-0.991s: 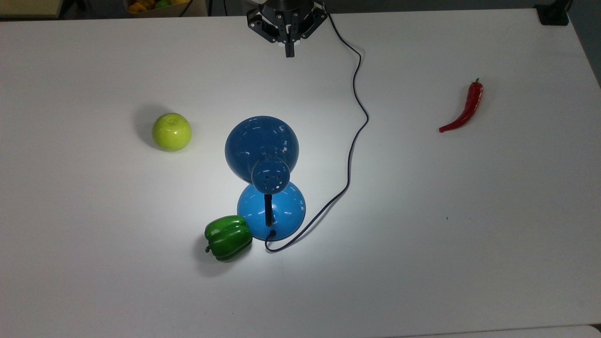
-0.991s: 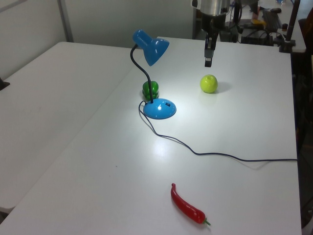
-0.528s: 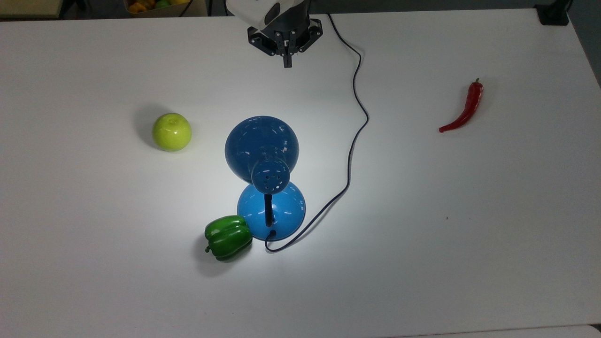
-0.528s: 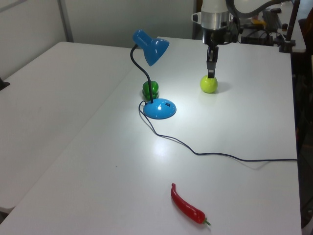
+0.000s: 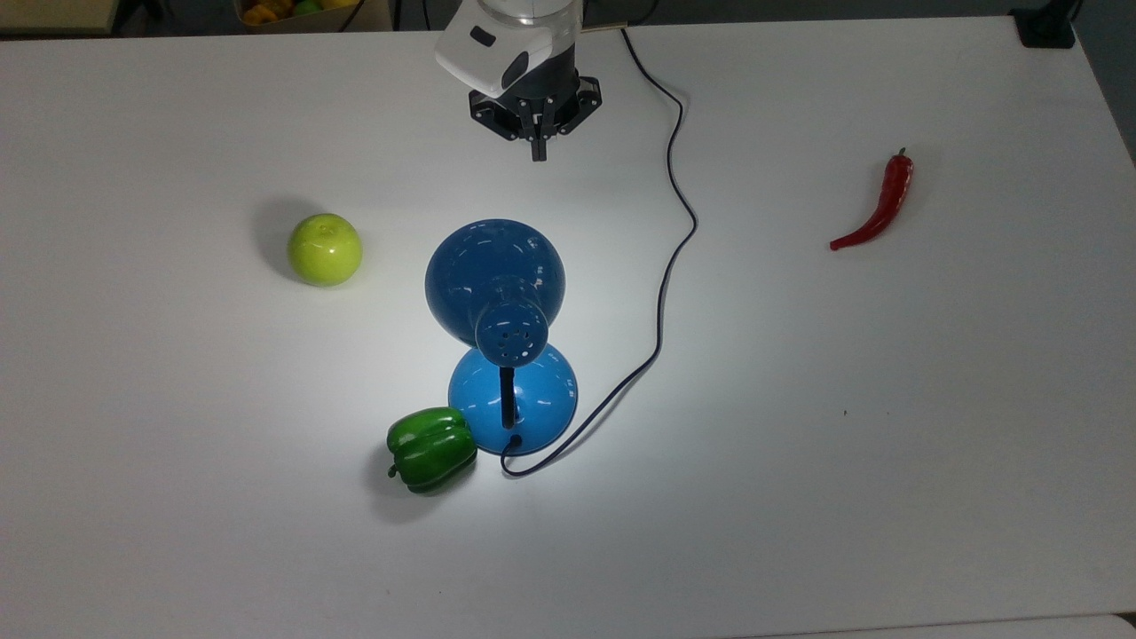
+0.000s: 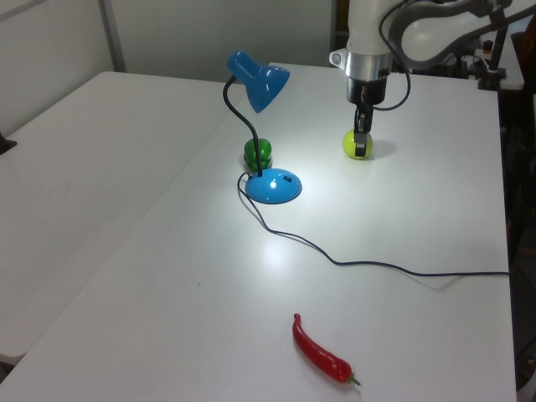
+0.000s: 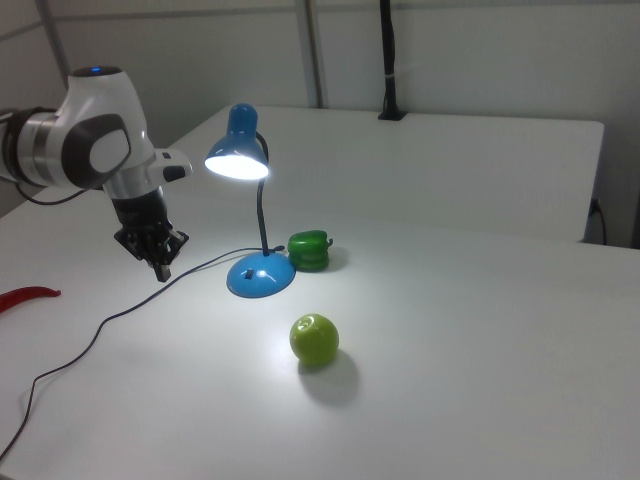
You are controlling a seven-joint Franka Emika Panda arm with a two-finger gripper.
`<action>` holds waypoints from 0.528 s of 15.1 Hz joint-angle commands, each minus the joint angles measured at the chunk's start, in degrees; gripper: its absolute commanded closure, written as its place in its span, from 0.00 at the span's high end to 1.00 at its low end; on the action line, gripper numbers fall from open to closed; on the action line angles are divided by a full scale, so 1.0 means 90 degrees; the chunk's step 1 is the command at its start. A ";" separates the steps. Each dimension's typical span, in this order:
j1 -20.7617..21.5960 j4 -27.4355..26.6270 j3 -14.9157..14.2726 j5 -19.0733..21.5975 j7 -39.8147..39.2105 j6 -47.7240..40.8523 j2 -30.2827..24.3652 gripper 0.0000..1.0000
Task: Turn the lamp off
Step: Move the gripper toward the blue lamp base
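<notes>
**While lit and untouched: closing in on lamp**

Top view: finds lamp (image 5: 495,284) mid-table, dome shade above round base (image 5: 541,399), with a bright pool on the table (image 5: 887,444) around it. Notes green pepper (image 5: 431,448) touching the base on the top view's left, apple (image 5: 325,249) well apart, chilli (image 5: 879,209) far off at the top view's right, and cord (image 5: 674,177) trailing up past the arm. Puts gripper (image 5: 538,153) well short of the shade, fingers pressed together, carrying nothing. Compared with half a second ago, sits nearer the lamp; nothing on the table shifted.

Left view: shows a small dark switch (image 6: 285,177) on top of the base. Places gripper (image 6: 361,146) in front of the apple, lower than before.

Right view: confirms the shade (image 7: 238,160) glowing, so task not yet done. Has gripper (image 7: 161,268) low over the table, well apart from the base.

Handling, as judgement: probably light, glossy and slippery, with a bendy neck, so no grasp needed. Better to press straight down on the switch with the closed fingertips. Could slide or tip the base if pushed sideways.
</notes>
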 commanded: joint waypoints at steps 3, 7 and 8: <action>-0.0028 -0.0395 -0.0008 -0.0288 0.0377 0.1171 0.0196 0.00; -0.0028 -0.0434 -0.0027 -0.0552 0.0856 0.2060 0.0480 0.00; -0.0028 -0.0414 -0.0037 -0.0571 0.0866 0.2246 0.0597 0.00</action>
